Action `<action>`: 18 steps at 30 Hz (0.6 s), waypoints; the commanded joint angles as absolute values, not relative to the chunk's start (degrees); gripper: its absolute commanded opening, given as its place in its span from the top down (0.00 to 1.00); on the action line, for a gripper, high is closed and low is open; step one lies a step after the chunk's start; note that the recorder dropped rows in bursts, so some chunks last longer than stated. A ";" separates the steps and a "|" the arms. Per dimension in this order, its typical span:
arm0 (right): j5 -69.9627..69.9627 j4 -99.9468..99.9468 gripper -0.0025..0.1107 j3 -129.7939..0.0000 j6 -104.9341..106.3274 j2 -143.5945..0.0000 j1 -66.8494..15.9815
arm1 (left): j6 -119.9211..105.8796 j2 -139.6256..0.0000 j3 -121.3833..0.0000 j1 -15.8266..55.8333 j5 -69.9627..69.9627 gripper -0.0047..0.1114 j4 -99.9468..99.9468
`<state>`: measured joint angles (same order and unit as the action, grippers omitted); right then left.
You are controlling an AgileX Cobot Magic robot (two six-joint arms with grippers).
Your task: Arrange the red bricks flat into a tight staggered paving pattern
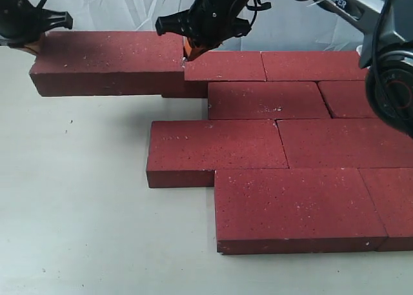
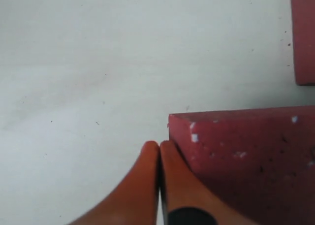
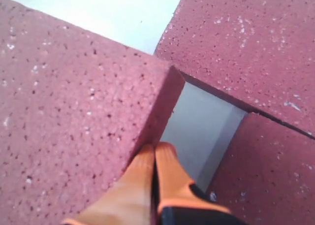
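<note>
Gritty dark-red slabs with tiny white specks: the red bricks (image 1: 284, 146) mostly lie flat and staggered on the pale table (image 1: 77, 211). One loose brick (image 1: 106, 59) spans between the two arms, its long axis running straight from one pincer to the other. The left pincer (image 2: 159, 151) is pinched together, empty, right at the brick's outer corner. The right pincer (image 3: 155, 153) is pinched together too, tips on the opposite end face. Just past those tips there's a gap (image 3: 206, 121) of bare table before the neighbours, so lowering the raised brick with both arms looks like what closes it.
</note>
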<state>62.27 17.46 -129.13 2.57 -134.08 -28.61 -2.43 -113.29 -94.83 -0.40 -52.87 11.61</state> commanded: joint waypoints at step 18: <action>49.37 26.83 0.98 -129.41 2.62 -142.57 -32.65 | -3.88 -115.99 -86.02 0.63 -38.06 0.96 15.74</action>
<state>53.08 17.68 -129.03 2.35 -142.68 -30.50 -3.96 -114.88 -86.56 -1.05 -36.42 10.57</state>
